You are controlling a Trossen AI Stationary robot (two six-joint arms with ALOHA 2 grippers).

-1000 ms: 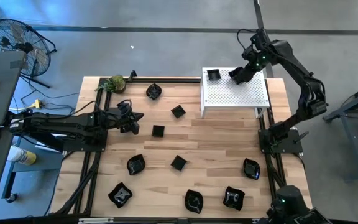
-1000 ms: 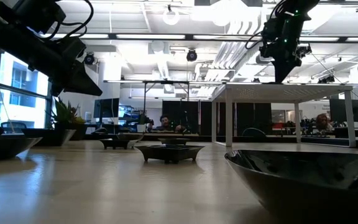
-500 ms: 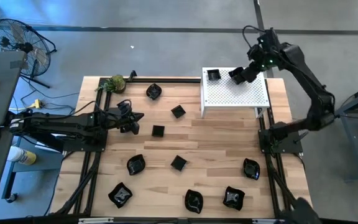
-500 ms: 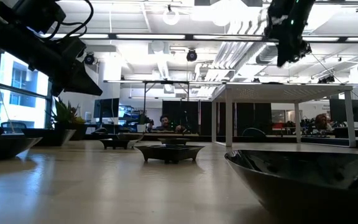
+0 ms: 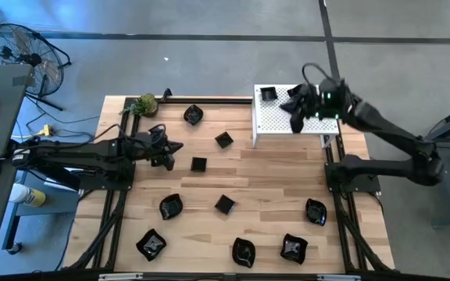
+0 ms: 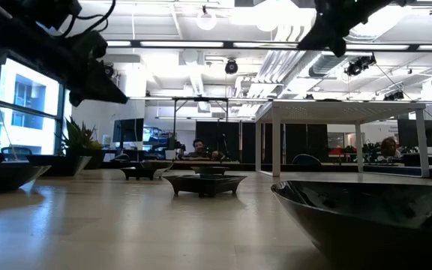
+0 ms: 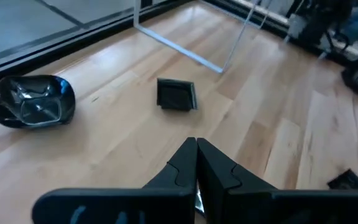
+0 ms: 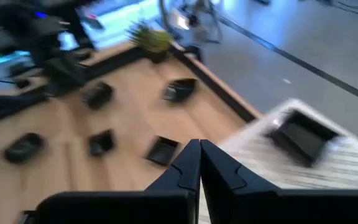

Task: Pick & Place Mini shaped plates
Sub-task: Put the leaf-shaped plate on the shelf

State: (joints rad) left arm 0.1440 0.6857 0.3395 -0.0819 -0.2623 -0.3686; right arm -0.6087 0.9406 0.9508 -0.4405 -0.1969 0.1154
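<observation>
The right claw (image 5: 294, 112) hangs above the white perforated stand (image 5: 319, 123) at the far right part of the wooden worktop (image 5: 272, 187), its fingers pressed together and holding nothing (its own wrist view shows the two dark fingers (image 8: 197, 163) meeting at a point). One square black plate (image 5: 268, 94) sits on the stand's far left corner, just beside the claw but apart from it. The left claw (image 5: 172, 147) waits over the left side of the worktop, fingers likewise together and empty, with a small square plate (image 5: 198, 165) lying on the wood near its tip. Another plate sits on the stand, partly hidden by the right claw, and the other mini shaped plates are spread over the worktop: a round one (image 5: 193, 115) near the far edge, a square one (image 5: 224, 140) just left of the stand, two mid-table (image 5: 170, 206) and (image 5: 225, 204), and four along the near side, (image 5: 151, 244), (image 5: 244, 252), (image 5: 293, 247) and (image 5: 316, 211). A green leafy ball (image 5: 146, 104) rests at the far left corner. In the low view a dark dish rim (image 6: 366, 206) fills the near right.
</observation>
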